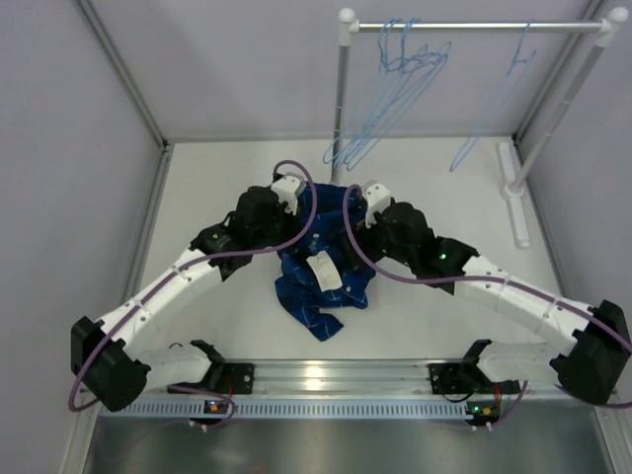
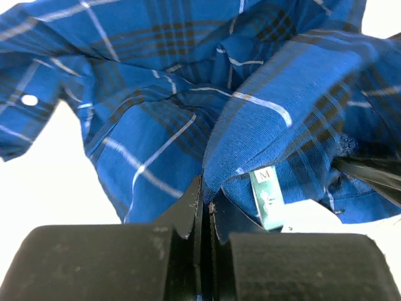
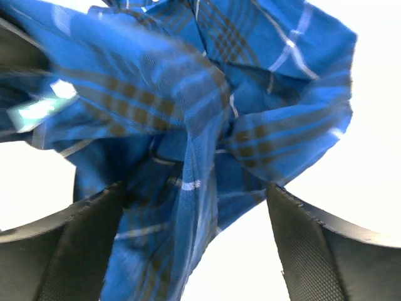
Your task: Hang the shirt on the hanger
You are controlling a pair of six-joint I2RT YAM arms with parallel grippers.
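The dark blue plaid shirt [image 1: 321,276] lies crumpled on the white table between my two arms, its white neck label [image 1: 322,272] facing up. My left gripper [image 2: 207,207] is shut on a fold of the shirt [image 2: 188,119] by the collar, next to the green size tag [image 2: 266,197]. My right gripper [image 3: 194,207] is open, its fingers [image 3: 301,238] wide apart, with a hanging fold of the shirt [image 3: 200,144] between them. Several pale-blue wire hangers [image 1: 390,94] hang on the rail at the back; none is held.
A white clothes rail [image 1: 474,28] on two posts stands at the back right, with one more hanger [image 1: 499,99] near its right end. Grey walls close the left and back sides. The arm mounting rail [image 1: 336,380] runs along the near edge.
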